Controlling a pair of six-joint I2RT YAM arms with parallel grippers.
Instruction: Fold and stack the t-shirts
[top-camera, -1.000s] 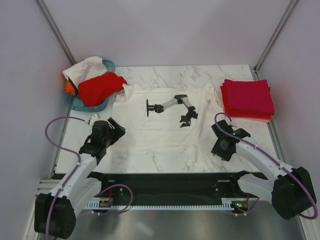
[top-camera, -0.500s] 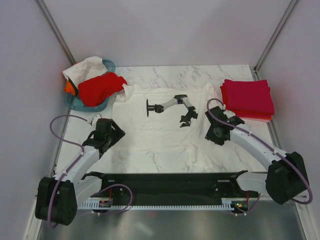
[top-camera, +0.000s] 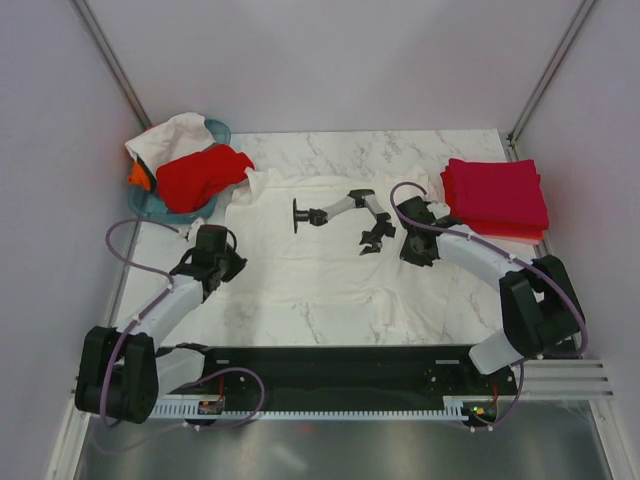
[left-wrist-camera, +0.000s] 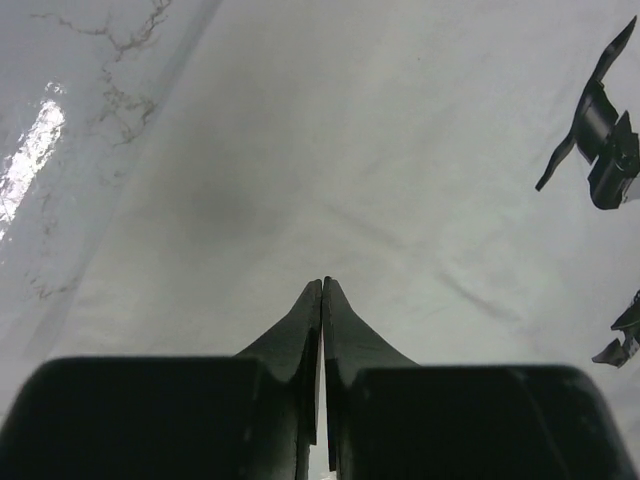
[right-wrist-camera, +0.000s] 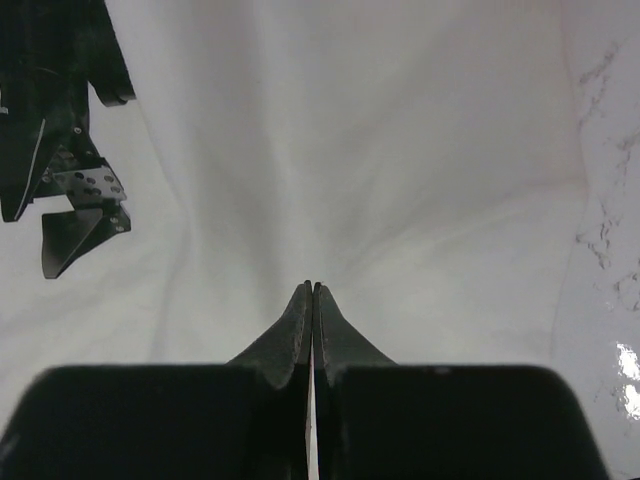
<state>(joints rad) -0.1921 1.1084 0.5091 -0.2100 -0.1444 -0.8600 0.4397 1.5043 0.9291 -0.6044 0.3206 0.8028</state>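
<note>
A large white t-shirt (top-camera: 310, 265) lies spread flat mid-table, with a black robot-arm print (top-camera: 345, 212) on it. My left gripper (top-camera: 225, 258) is just over its left edge. In the left wrist view the gripper (left-wrist-camera: 322, 282) is shut, its tips just above the white cloth (left-wrist-camera: 350, 150). My right gripper (top-camera: 406, 248) sits on the shirt's right side beside the print. It is shut too (right-wrist-camera: 311, 285), and creases in the cloth (right-wrist-camera: 400, 150) run to its tips. Folded crimson-pink t-shirts (top-camera: 495, 197) are stacked at the right. A red t-shirt (top-camera: 203, 175) lies in the basket.
The teal basket (top-camera: 205, 213) stands at the back left. It also holds a white cloth (top-camera: 170, 135) and an orange one (top-camera: 138, 173). Bare marble table (top-camera: 330, 145) shows behind the shirt. Walls close in on both sides.
The right arm reached forward onto the white shirt, up toward the print, while the left stayed at the shirt's left edge. Both grippers went from open to shut.
</note>
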